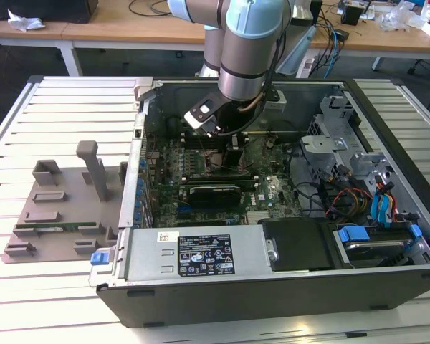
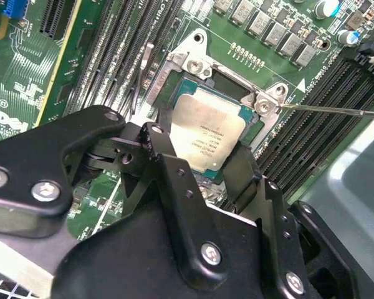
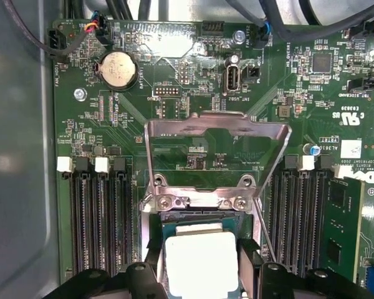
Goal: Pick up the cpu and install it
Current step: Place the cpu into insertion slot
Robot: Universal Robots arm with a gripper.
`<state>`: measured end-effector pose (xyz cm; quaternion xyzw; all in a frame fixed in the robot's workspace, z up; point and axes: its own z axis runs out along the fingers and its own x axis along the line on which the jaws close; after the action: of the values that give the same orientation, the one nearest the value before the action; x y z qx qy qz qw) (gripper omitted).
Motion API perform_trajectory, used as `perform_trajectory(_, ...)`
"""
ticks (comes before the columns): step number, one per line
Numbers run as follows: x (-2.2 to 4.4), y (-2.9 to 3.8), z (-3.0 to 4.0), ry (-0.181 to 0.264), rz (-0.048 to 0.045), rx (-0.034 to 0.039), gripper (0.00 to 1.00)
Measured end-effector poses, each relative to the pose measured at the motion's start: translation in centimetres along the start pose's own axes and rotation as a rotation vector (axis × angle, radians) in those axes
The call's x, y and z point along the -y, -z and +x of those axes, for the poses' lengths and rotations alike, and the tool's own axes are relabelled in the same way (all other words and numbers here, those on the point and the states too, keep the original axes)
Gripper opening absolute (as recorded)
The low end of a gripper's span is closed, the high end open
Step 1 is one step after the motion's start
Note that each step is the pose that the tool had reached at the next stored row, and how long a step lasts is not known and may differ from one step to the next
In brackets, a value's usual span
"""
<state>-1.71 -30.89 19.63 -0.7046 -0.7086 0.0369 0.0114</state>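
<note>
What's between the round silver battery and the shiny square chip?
A raised silver metal socket lid stands between the round battery and the square silver cpu, in the first wrist view.

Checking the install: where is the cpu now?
In both wrist views the cpu sits gripped by the tool at the motherboard socket, beside the raised load plate.

The cpu (image 2: 206, 128) showed a silver-grey top with a thin green border and faint dark print. The hand (image 2: 201, 149) was matt black with silver screw heads. The motherboard (image 3: 174, 93) was green with fine white lettering. Its coin cell (image 3: 117, 67) was silver, and the load plate (image 3: 215, 134) was bare bright metal. The memory slots (image 3: 87, 218) were black with white latches. The arm (image 1: 254, 29) was pale blue over silver-grey. The holder tray (image 1: 64, 208) was plain grey. The surface (image 1: 29, 115) was white, ribbed in parallel bars.
</note>
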Motion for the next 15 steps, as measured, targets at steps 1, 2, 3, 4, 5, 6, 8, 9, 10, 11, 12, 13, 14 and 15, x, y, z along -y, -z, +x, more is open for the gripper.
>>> perform_trajectory(1,0.0,0.0,0.0,0.0,0.0,0.0,0.56)
perform_trajectory(2,0.0,0.0,0.0,0.0,-0.0001,-0.0003,0.56)
perform_trajectory(3,0.0,0.0,0.0,0.0,-0.0001,-0.0004,0.56)
perform_trajectory(4,0.0,0.0,0.0,0.0,-0.0001,-0.0005,0.56)
perform_trajectory(5,0.0,0.18,0.0,0.0,-0.0006,-0.0007,0.56)
perform_trajectory(6,0.02,0.45,-0.01,0.0,-0.0002,0.0012,0.56)
perform_trajectory(8,0.03,0.54,-0.01,-0.001,-0.0002,0.0018,0.56)
perform_trajectory(9,0.04,0.54,-0.02,-0.006,0.0002,0.0002,0.56)
perform_trajectory(10,0.0,0.51,-0.03,-0.007,0.0005,-0.0002,0.56)
perform_trajectory(11,-0.03,0.51,-0.04,-0.007,0.0007,-0.0001,0.56)
perform_trajectory(12,-0.07,0.5,-0.04,-0.007,0.0008,-0.0001,0.56)
perform_trajectory(13,-0.11,0.5,-0.04,-0.007,0.0008,0.0,0.56)
perform_trajectory(14,-0.13,0.49,-0.04,-0.007,0.0009,-0.0001,0.56)
perform_trajectory(15,-0.13,0.49,-0.04,-0.007,0.0009,-0.0001,0.56)
